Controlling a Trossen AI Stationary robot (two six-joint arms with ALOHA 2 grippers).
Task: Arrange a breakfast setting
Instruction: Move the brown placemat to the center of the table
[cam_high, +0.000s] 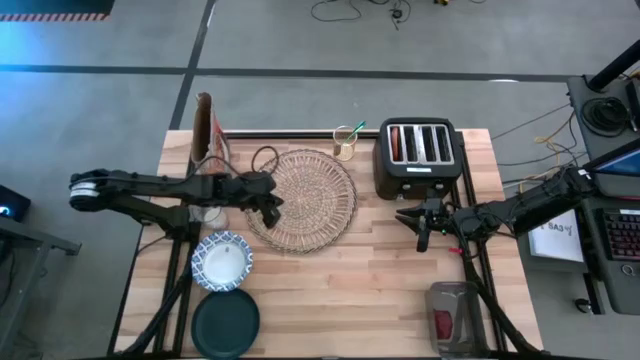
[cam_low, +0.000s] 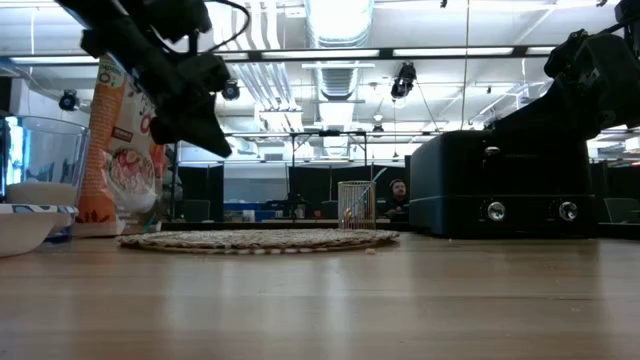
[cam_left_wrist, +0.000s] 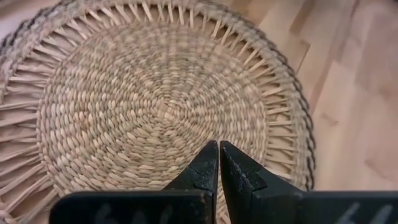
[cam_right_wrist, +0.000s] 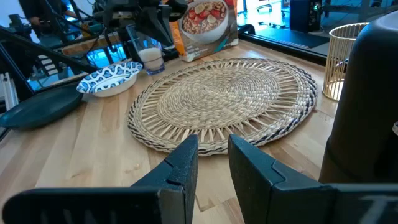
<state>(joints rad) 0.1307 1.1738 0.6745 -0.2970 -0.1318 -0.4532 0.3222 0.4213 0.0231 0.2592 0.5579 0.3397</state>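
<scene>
The left end effector (cam_high: 270, 212), fingers pressed together and empty, hovers over the nine o'clock edge of the woven placemat (cam_high: 305, 200) at the table's (cam_high: 380, 290) centre. The patterned bowl (cam_high: 222, 261) and teal plate (cam_high: 226, 324) lie at the placemat's seven o'clock. The right end effector (cam_high: 418, 228), slightly parted and empty, waits at the toaster's (cam_high: 418, 156) six o'clock.

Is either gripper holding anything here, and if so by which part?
Nothing is held. The left gripper hangs shut and empty above the placemat; the right gripper is open and empty near the toaster.
</scene>
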